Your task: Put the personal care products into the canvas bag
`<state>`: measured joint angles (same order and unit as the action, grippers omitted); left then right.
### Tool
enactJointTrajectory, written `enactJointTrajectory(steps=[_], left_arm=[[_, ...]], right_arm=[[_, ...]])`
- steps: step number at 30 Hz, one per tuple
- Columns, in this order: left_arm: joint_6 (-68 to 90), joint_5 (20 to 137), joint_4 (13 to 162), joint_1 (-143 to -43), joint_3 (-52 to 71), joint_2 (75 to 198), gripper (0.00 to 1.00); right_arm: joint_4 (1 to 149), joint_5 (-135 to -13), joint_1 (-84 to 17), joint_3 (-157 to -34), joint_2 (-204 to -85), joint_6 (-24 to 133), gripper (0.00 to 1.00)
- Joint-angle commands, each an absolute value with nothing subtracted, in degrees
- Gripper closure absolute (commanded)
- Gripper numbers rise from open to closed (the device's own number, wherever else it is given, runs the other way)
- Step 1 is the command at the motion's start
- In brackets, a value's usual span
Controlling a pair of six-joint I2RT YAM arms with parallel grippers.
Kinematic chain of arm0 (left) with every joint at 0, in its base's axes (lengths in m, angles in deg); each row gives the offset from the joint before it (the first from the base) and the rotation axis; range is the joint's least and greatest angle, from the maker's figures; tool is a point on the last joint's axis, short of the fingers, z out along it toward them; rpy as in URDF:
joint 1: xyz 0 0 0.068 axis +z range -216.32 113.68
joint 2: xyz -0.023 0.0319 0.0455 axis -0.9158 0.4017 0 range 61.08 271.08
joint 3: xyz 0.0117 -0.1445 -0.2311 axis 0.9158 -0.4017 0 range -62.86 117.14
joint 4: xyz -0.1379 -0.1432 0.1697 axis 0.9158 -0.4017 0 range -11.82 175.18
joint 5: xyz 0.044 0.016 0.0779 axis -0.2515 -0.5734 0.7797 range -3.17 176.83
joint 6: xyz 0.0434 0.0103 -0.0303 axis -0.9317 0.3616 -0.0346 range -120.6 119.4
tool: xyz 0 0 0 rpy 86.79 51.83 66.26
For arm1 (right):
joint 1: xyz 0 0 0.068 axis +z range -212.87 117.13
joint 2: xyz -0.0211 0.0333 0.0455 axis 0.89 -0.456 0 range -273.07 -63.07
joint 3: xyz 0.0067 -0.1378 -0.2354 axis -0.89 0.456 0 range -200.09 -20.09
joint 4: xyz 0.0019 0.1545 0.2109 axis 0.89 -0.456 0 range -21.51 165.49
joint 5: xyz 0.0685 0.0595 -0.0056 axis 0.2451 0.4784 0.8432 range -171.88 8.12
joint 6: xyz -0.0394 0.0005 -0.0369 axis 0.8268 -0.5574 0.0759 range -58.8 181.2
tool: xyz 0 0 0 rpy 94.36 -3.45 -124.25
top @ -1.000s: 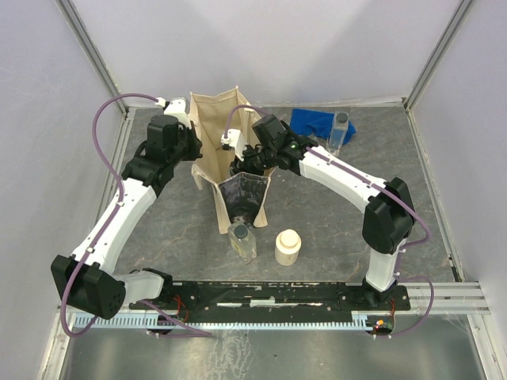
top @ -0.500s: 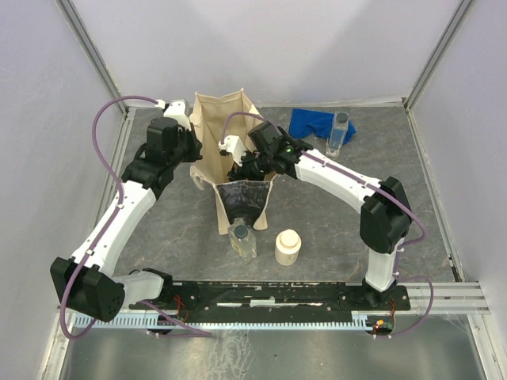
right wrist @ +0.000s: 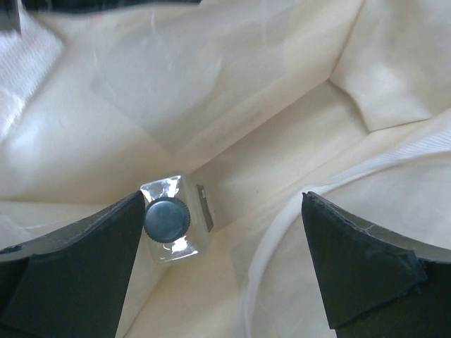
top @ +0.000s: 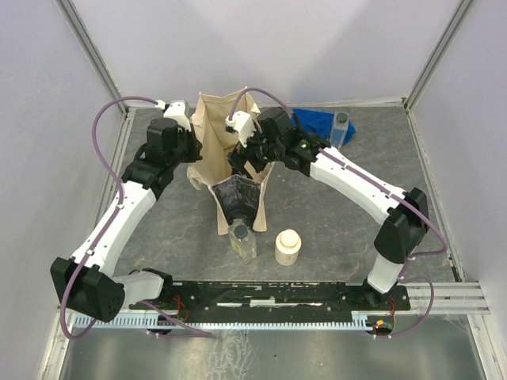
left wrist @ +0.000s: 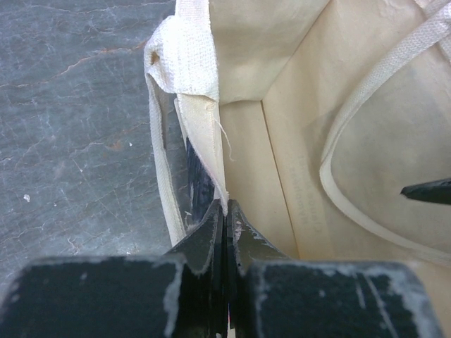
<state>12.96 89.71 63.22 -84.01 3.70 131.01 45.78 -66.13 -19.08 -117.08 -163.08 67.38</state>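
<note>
Top view: the right gripper (top: pixel 244 161) dips into the mouth of the canvas bag (top: pixel 215 127), its tips hidden by its own wrist. The left gripper (top: pixel 192 155) is at the bag's left edge, with its tips hidden too. Only part of the inside of the bag can be seen from here. The right wrist view shows two fingers, pale lining and a clear bottle. The left wrist view has a black tip (left wrist: pixel 427 190) at the right edge, cut off, can't identify.

Left jaws are fully closed, pinching the bag's rim fabric by a seam next to the white handle strap (left wrist: pixel 366 105). Right jaws are wide apart inside the bag and grip nothing. A clear bottle with dark cap (right wrist: pixel 169 220) stands in a bottom corner of the bag, seen from above, right at the inner face of the left-hand finger. Touching or just beside, can't tell.

Outside the bag, the front bottle (top: pixel 242 240), clear with a dark cap, sits just in front of the bag's base below the black patch (top: pixel 238 198). The cream bottle (top: pixel 287 247) is upright, just right of it. The far bottle (top: pixel 339 131) is upright at the back right against the blue cloth (top: pixel 315 123); on it or beside it is unclear.

The table (top: pixel 333 214) is dark grey and stone-patterned. The walls (top: pixel 277 47) are plain and pale with metal corner posts. A black rail (top: pixel 277 294) runs along the near edge.
</note>
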Motion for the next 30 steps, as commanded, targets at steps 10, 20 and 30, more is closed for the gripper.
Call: enactJointTrajectory(steps=[10, 20, 30], left_arm=[[12.85, 86.20, 61.92, -83.63, 4.76, 132.82, 0.97], [11.84, 85.76, 62.03, -83.63, 4.30, 132.29, 0.97], [11.62, 85.62, 61.92, -83.63, 4.45, 133.36, 0.97]], right_arm=[[44.71, -85.08, -38.08, -125.48, -153.61, 51.48, 0.00], [27.70, -92.77, -51.10, -137.66, -169.77, 48.39, 0.00], [27.47, -98.00, -53.82, -138.04, -177.71, 42.05, 0.00]])
